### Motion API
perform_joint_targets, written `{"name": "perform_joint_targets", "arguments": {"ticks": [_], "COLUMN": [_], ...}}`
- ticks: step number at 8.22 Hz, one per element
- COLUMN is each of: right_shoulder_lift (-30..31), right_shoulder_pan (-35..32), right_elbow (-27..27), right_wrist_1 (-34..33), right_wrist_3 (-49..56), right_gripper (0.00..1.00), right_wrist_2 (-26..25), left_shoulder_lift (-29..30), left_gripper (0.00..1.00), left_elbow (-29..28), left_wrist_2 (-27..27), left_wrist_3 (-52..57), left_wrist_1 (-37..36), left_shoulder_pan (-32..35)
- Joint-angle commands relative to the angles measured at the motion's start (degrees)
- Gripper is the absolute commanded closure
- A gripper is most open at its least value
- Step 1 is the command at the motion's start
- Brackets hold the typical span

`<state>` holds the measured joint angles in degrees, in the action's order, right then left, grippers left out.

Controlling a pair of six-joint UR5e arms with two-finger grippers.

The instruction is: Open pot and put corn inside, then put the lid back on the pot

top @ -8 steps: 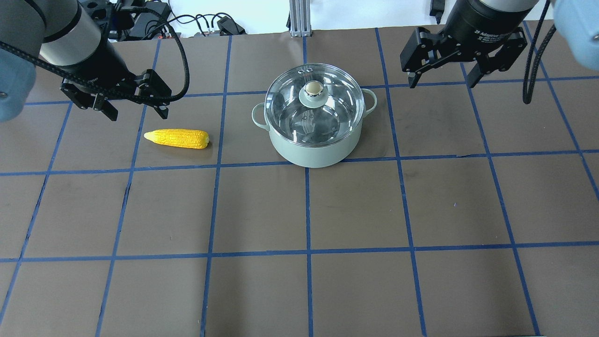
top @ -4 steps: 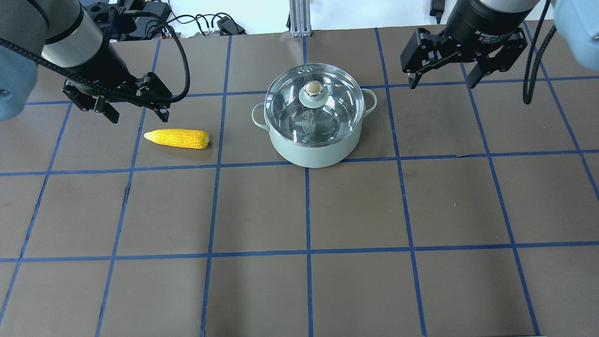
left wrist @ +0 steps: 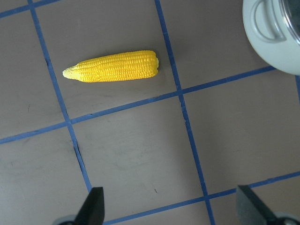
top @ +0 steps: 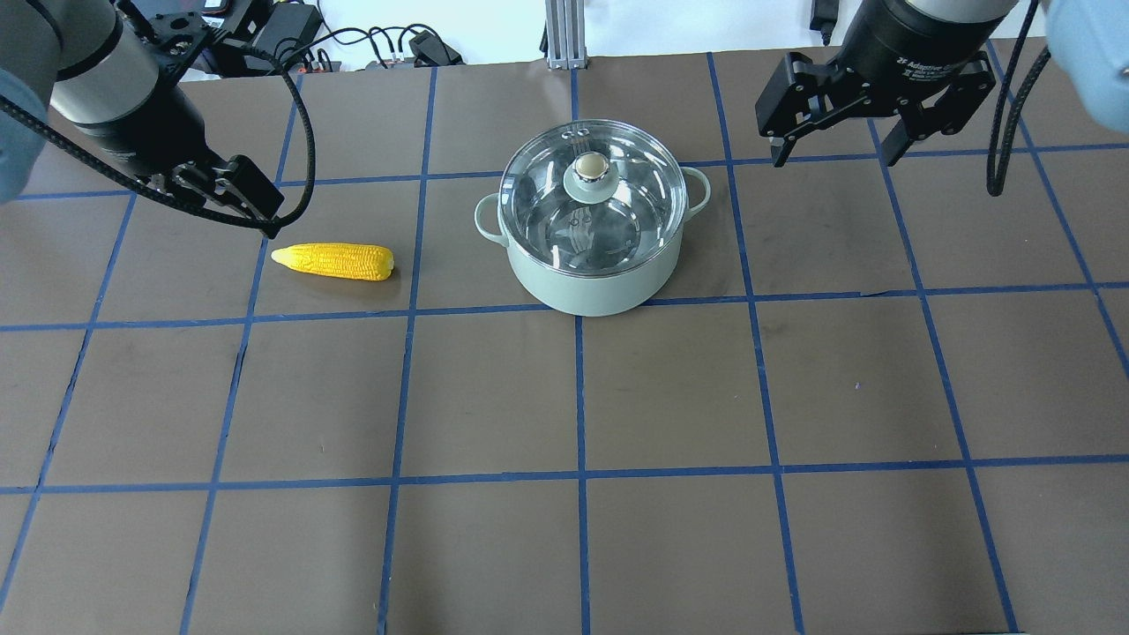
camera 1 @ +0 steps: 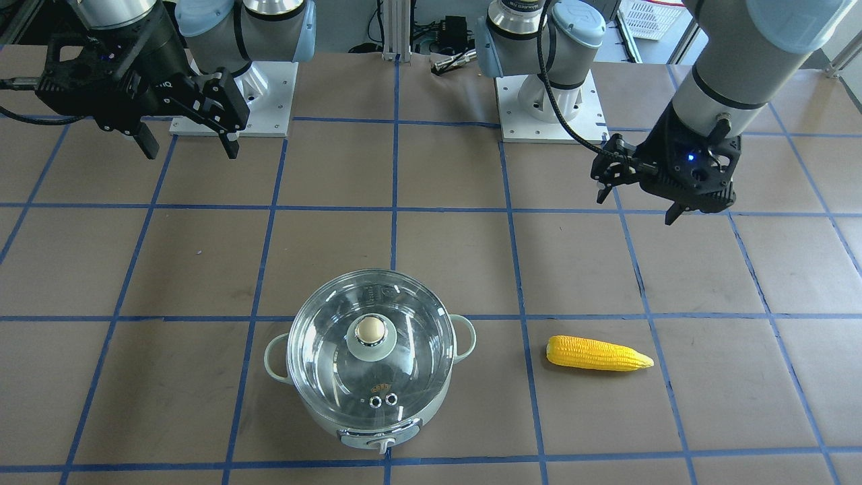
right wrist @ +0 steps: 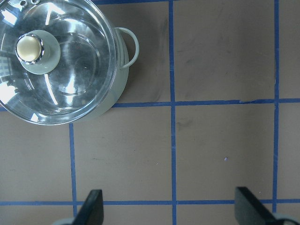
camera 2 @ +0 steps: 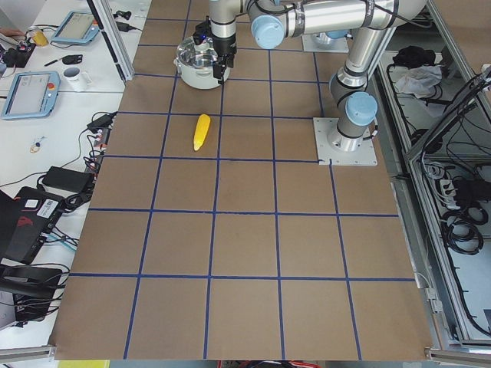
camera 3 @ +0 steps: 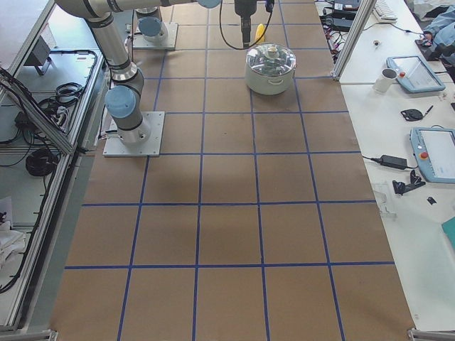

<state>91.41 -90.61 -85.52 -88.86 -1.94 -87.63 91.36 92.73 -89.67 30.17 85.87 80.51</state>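
Observation:
The mint-green pot (top: 591,289) stands at the table's far middle with the glass lid (top: 637,196) closed on it. Both also show in the front view, pot (camera 1: 367,433) and lid (camera 1: 412,342), and the right wrist view, pot (right wrist: 121,86) and lid (right wrist: 79,70). The yellow corn (top: 333,262) lies flat to the pot's left, pointed end away from it; it also shows in the front view (camera 1: 598,353) and the left wrist view (left wrist: 112,66). My left gripper (camera 1: 636,209) is open and empty, above the table behind the corn. My right gripper (top: 833,152) is open and empty, high to the pot's right.
The brown table (top: 670,397) carries a blue tape grid. The arm bases (camera 1: 545,101) stand at the robot's edge. Cables and power gear (top: 265,35) lie beyond the far edge. Side benches hold tablets (camera 3: 409,71).
My left gripper has turned at the wrist and shifted slightly left, still open near the corn's pointed end. The right gripper, pot, lid and corn have not moved.

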Motion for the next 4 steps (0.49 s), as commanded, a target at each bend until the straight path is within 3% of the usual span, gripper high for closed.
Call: {"name": "perform_joint_targets", "arguments": {"ticks": [1,3,4], "right_shoulder_lift": [-0.26,-3.49,-6.82], "right_shoulder_pan": [-0.09,-0.18,-0.61], "right_elbow": [-0.08,1.84,5.24], "right_wrist_1": [-0.52,-3.33,-4.38], "right_wrist_3": [-0.25,-1.74,-1.84], "right_gripper": [0.00,0.00,0.00], "right_wrist_2": [0.00,-0.09,0.17], "left_shoulder_lift": [2.77,6.36,8.12], "left_gripper": [0.00,0.00,0.00], "left_elbow": [0.35,0.26,0.26], "left_wrist_2": [-0.06,0.11,0.02], "left_wrist_3": [14.96,22.63,25.79], "left_wrist_1": [-7.25,-9.32,-9.40], "left_shoulder_pan": [-2.38,-2.64,-2.64]}}
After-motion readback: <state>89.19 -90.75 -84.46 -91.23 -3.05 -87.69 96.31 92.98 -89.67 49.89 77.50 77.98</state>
